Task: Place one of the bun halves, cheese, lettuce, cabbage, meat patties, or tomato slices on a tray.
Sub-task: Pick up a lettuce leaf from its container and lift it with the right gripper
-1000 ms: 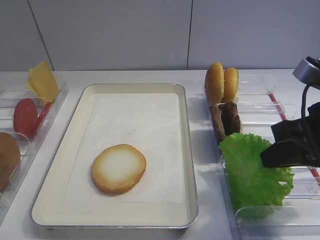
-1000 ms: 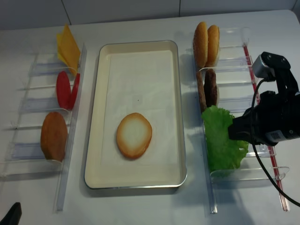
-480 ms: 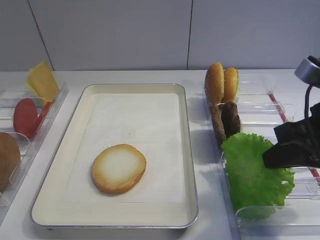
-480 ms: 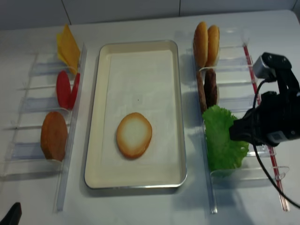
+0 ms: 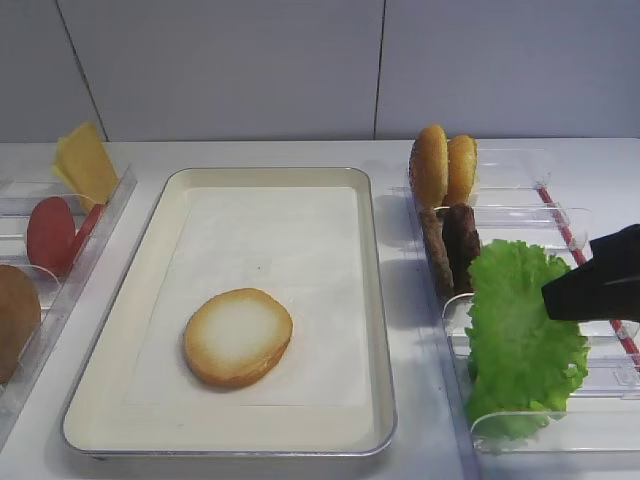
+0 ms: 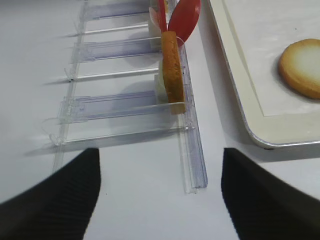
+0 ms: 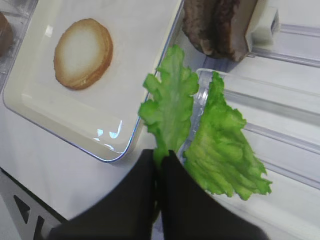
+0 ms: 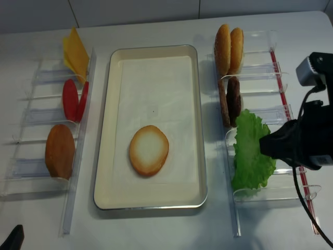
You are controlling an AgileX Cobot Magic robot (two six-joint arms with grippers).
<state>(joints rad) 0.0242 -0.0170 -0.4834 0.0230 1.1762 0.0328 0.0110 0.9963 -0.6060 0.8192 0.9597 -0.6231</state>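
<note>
My right gripper point(image 7: 161, 155) is shut on the stem end of a green lettuce leaf point(image 7: 170, 105) and holds it above the right-hand bin. In the high view the lettuce point(image 5: 520, 330) hangs upright beside the dark right gripper point(image 5: 550, 295). A second lettuce leaf point(image 7: 225, 145) lies in the bin. One bun half point(image 5: 237, 336) rests cut face up on the cream tray point(image 5: 150, 250). My left gripper point(image 6: 160, 195) stands open over bare table by the left bin's front end. Cabbage is out of view.
The left clear bin point(image 8: 78, 161) holds cheese point(image 5: 85, 160), tomato slices point(image 5: 52, 232) and a bun half point(image 5: 15, 315). The right bin point(image 8: 283, 83) holds two upright bun halves point(image 5: 443, 165) and meat patties point(image 5: 452, 240). A white wall stands behind.
My right gripper has risen and drawn back to the right, pulling the lettuce leaf up from the bin until it hangs upright. The left arm has not moved.
</note>
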